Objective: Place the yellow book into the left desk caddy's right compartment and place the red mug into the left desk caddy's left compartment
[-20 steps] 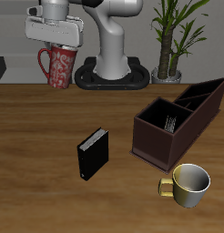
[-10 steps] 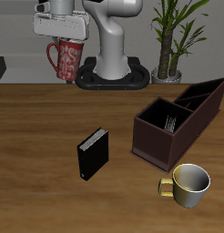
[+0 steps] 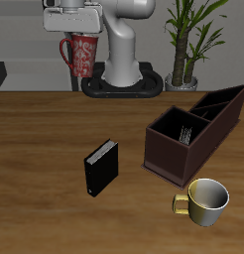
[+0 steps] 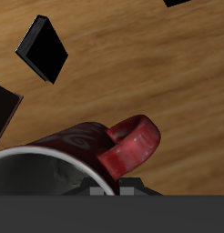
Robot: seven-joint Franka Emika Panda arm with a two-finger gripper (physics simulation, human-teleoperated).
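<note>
My gripper [image 3: 78,36] is shut on the rim of the red mug [image 3: 82,57] and holds it high in the air at the table's back, beside the robot base. In the wrist view the red mug [image 4: 82,150] fills the lower part of the frame, with its loop handle [image 4: 132,146] toward the table. The left desk caddy [image 3: 193,134] stands on the table, far from the mug. A thin grey-tan thing, which looks like the yellow book [image 3: 184,129], stands in its wide low-walled right compartment. The narrower left compartment [image 3: 221,103], at the taller end, looks empty.
A black book [image 3: 101,167] stands upright mid-table and also shows in the wrist view [image 4: 43,47]. A pale yellow-cream mug [image 3: 205,201] sits near the front edge, close to the caddy. A potted plant [image 3: 185,45] stands behind the caddy.
My gripper has carried the red mug higher and sideways toward the robot base. Nothing on the table has moved.
</note>
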